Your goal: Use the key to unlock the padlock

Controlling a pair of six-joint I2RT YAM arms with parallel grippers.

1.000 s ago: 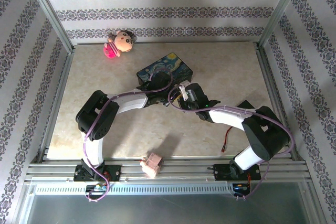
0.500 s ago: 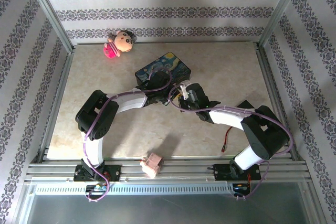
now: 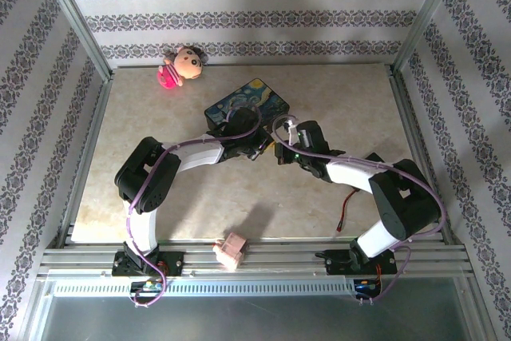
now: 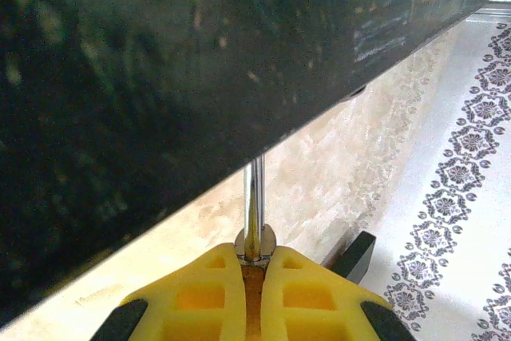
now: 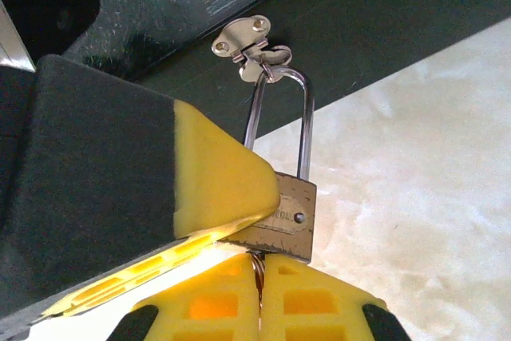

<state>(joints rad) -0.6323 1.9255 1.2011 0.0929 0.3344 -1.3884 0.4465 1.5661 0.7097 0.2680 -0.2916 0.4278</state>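
Observation:
The small brass padlock (image 5: 281, 217) hangs by its silvery shackle (image 5: 303, 121) from a hasp (image 5: 243, 44) on the side of the dark-blue starry box (image 3: 247, 104). My left gripper (image 4: 255, 259) is shut on the padlock's body, and the shackle (image 4: 255, 197) rises from between its yellow fingers (image 4: 200, 293). In the right wrist view one left finger (image 5: 215, 169) covers the lock's left half. My right gripper (image 5: 259, 269) is shut on the key (image 5: 257, 263), whose blade goes into the lock's underside. Both grippers meet at the box's near edge, left (image 3: 257, 144), right (image 3: 276, 149).
A small doll (image 3: 181, 67) lies at the back left of the table. A pink block (image 3: 231, 250) sits on the front rail between the arm bases. A red-black cable (image 3: 345, 213) trails by the right arm. Metal frame posts (image 3: 76, 17) border the marble tabletop (image 3: 351, 109).
My right wrist has swung to the right and turned while its fingertips stayed at the padlock. The box has shifted slightly left. The left arm has barely moved.

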